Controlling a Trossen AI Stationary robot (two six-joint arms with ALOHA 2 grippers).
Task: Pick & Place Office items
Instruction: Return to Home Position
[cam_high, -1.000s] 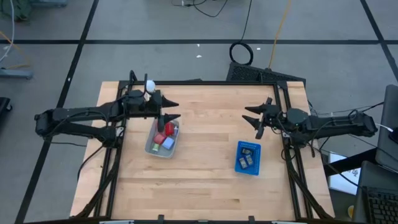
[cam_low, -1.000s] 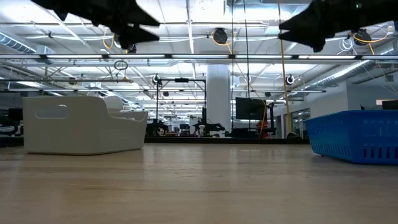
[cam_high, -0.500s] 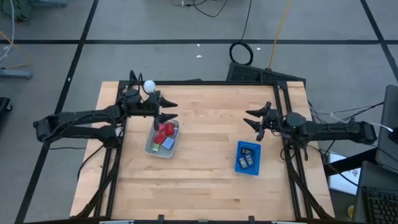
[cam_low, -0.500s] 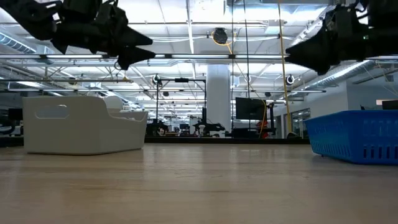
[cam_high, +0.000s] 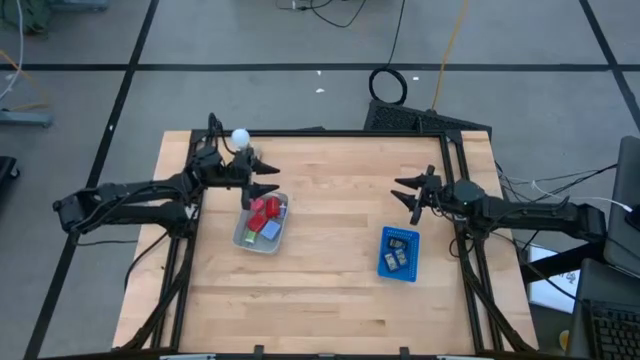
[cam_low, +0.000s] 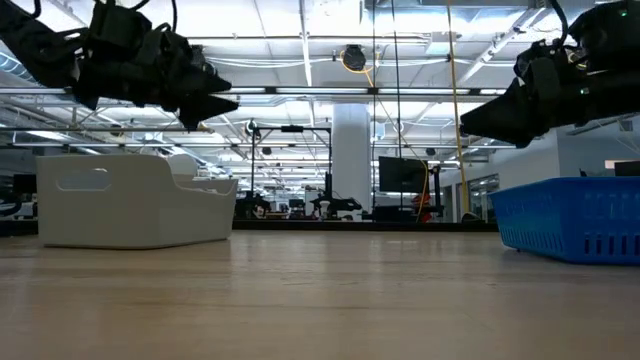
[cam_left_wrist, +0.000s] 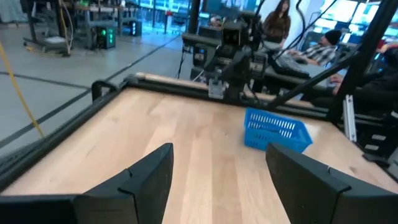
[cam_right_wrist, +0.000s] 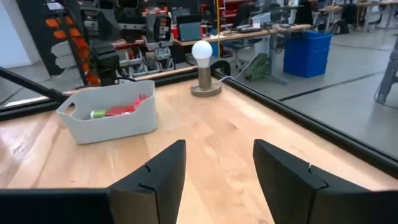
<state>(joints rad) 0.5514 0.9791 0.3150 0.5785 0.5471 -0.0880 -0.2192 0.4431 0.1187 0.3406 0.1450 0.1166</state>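
Several small office items, red, green and blue (cam_high: 263, 213), lie in the grey tray (cam_high: 243, 234) left of centre; red and green ones show in the right wrist view (cam_right_wrist: 118, 111). More small items (cam_high: 399, 252) lie in the blue tray (cam_high: 384, 262) at the right. My left gripper (cam_high: 268, 180) is open and empty, above the table at the grey tray's far end. My right gripper (cam_high: 407, 194) is open and empty, above the table beyond the blue tray's far end.
A white ball on a round brass-coloured base (cam_high: 240, 137) stands at the table's far left edge. A black frame rail (cam_high: 350, 133) runs along the table's far edge and sides. Bare wood (cam_high: 335, 200) lies between the two trays. People sit beyond the table (cam_left_wrist: 278, 22).
Both arms have moved only a little sideways. In the low view both have come down lower. Both stay open. The trays and items have not moved.
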